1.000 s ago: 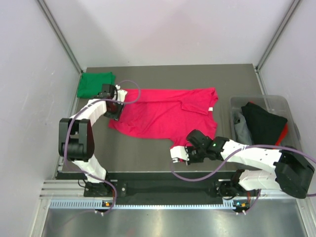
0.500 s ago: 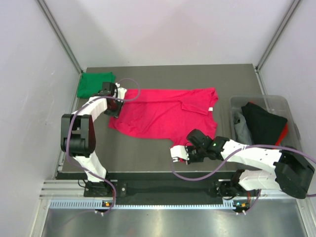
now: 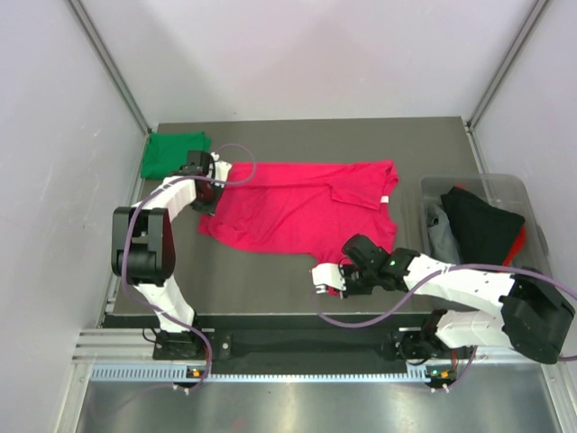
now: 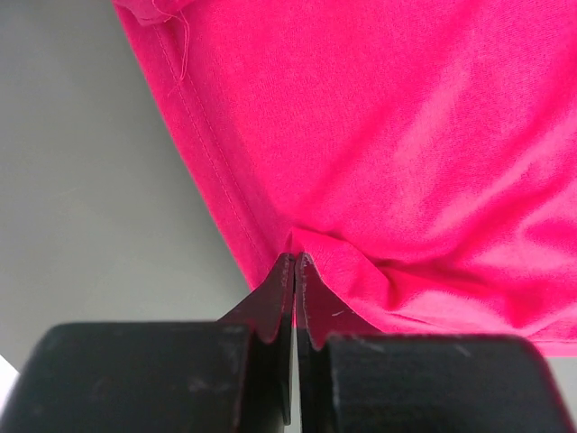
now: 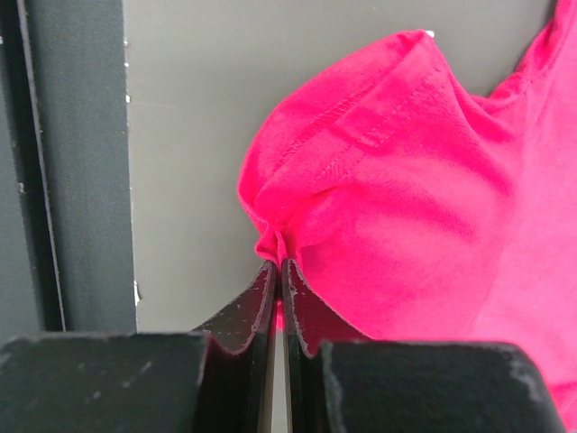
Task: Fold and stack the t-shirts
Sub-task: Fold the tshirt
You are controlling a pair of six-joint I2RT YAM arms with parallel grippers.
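Crosswise on the desk [image 3: 433,144] lies the crimson-pink t-shirt [image 3: 288,212], spread flat with its long axis running left to right. The left jaws are pressed together on a pinch of its stitched hem at the near-left corner, a good way nearer than the folded green t-shirt [image 3: 173,153] in the far-left corner. The right jaws are clamped tight on the bunched cuff of a sleeve at the near edge, close to the desk's front lip. With both edges held, the next fold likely turns on carrying that near sleeve inward, toward the shirt's middle.
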